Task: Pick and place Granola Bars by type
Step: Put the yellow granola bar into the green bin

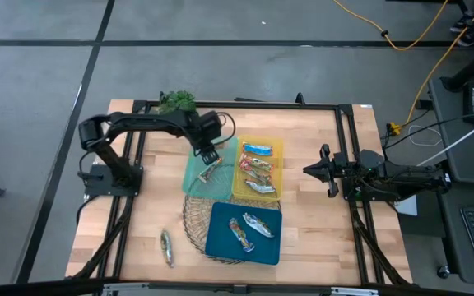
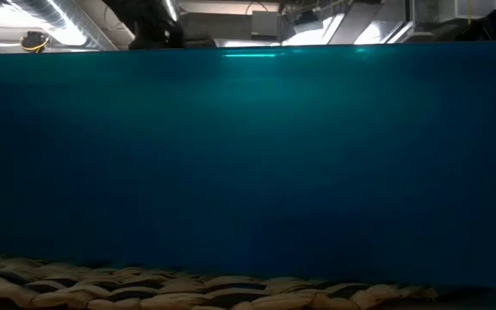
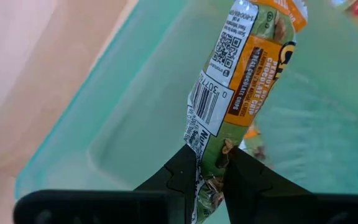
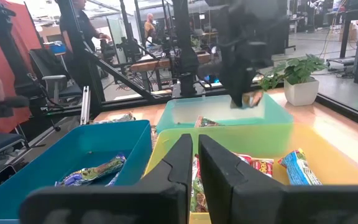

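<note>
Left gripper, fingers clamped on a granola bar (orange-green wrapper) over the pale green tray. One loose bar lies near the front edge of the wooden table. Right gripper waits nearly closed, empty, beside the yellow tray.

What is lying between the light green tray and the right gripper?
In the high view, the yellow tray with granola bars lies between the light green tray and the right gripper; beyond it is bare table.
</note>
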Robot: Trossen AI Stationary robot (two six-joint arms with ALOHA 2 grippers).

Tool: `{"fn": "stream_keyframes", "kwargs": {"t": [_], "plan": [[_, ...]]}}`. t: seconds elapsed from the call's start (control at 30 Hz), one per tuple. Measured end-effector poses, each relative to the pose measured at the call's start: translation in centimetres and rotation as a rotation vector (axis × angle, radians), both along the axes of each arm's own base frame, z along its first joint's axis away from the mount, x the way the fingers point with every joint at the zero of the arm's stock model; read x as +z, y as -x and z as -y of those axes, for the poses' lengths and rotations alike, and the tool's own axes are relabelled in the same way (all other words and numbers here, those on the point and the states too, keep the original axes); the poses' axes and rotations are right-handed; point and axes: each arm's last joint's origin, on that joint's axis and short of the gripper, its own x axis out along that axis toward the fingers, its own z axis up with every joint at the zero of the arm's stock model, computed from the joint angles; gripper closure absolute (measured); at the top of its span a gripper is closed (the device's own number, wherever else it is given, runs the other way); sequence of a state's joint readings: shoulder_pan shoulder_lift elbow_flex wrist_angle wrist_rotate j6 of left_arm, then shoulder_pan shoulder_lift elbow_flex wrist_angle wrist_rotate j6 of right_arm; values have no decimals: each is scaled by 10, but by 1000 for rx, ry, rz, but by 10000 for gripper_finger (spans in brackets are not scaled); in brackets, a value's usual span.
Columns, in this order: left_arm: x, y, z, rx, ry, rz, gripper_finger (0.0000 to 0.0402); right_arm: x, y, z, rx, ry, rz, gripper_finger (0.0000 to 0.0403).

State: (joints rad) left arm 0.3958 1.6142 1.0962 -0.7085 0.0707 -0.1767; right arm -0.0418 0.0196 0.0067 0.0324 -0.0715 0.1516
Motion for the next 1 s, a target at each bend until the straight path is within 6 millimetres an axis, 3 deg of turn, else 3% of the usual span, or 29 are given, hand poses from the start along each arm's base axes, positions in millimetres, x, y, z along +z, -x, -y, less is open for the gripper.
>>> {"fn": "stream_keyframes", "kwargs": {"t": [0.33,0.7,1.0], "plan": [[-28,-8,-4,-6,32,-84,347,0,0,0,0,0,0,370],[-30,-10,-8,14,-13,-85,345,0,0,0,0,0,0,370],[-30,-8,-12,12,-19,-87,306,0,0,0,0,0,0,370]]}}
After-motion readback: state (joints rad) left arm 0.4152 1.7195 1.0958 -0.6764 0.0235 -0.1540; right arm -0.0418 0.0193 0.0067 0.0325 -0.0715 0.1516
